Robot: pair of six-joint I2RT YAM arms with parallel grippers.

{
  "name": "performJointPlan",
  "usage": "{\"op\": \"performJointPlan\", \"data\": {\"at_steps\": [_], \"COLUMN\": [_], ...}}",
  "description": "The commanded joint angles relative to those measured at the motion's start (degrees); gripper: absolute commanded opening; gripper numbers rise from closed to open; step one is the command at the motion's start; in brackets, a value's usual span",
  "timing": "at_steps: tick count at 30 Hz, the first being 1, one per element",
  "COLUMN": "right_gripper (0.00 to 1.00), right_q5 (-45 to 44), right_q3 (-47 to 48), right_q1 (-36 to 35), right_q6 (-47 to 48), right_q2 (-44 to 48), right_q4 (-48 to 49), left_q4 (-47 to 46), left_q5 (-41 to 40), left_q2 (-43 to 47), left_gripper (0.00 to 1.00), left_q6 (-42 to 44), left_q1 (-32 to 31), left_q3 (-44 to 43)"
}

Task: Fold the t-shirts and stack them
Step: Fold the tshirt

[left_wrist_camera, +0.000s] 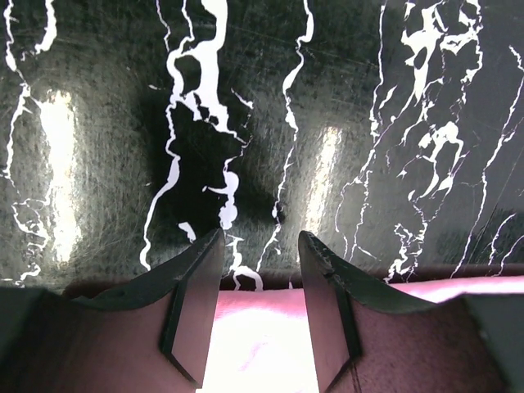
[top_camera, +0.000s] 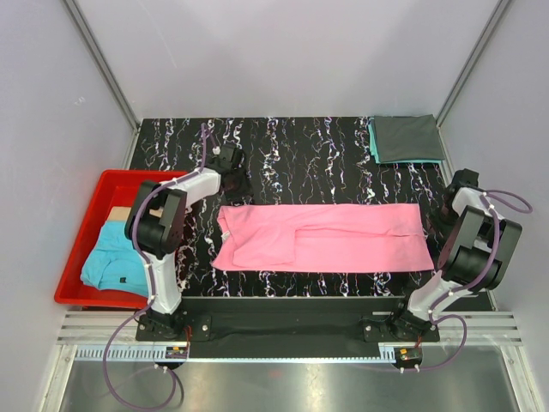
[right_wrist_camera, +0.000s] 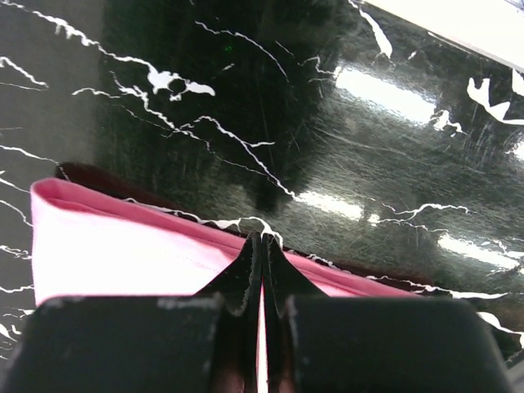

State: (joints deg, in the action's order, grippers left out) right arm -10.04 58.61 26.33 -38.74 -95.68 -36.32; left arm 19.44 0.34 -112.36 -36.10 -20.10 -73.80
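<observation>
A bright pink t-shirt lies in a long folded strip across the middle of the table. My left gripper hovers at its far left corner. In the left wrist view this gripper is open, with pink cloth showing below, between the fingers. My right gripper is at the shirt's right end. In the right wrist view it is shut, its tips just over the edge of the pink shirt. A dark grey t-shirt lies folded on a teal one at the far right corner.
A red plastic bin stands on the table's left end with a crumpled light blue t-shirt inside. White enclosure walls close in the back and both sides. Black marbled tabletop shows behind the pink shirt.
</observation>
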Motion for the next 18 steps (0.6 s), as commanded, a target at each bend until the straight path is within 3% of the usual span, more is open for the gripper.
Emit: {"op": "performJointPlan", "data": {"at_steps": [1,4,12,15,18], "right_gripper": [0.0,0.0,0.31,0.39,0.41], "right_q5": [-0.78,3.01,6.79,8.1,9.78], "right_q3": [0.1,2.38,3.89,2.39,0.46], "right_q1": [-0.13,-0.57,-1.72,-1.81,-2.07], "right_q6": [1.13,1.39,0.17,-2.9,-5.54], "right_q2": [2.78,3.39,6.64,7.61,7.35], "right_q4": [2.39,0.29,-5.08,-6.48,-6.4], "left_q4": [3.06,3.84,10.43,11.41,8.96], "left_q5": [-1.4,0.98,-1.99,-4.38,-4.21], "left_q2": [-2.35,1.42,12.5,16.8,19.27], "left_gripper": [0.48,0.49,0.53,0.53,0.54], "left_q6": [0.68,1.81,6.65,6.66,4.64], "left_q1": [-0.03,-0.55,-8.63,-13.2,-14.53], "left_q3": [-0.38,-0.99,0.14,2.6,7.52]}}
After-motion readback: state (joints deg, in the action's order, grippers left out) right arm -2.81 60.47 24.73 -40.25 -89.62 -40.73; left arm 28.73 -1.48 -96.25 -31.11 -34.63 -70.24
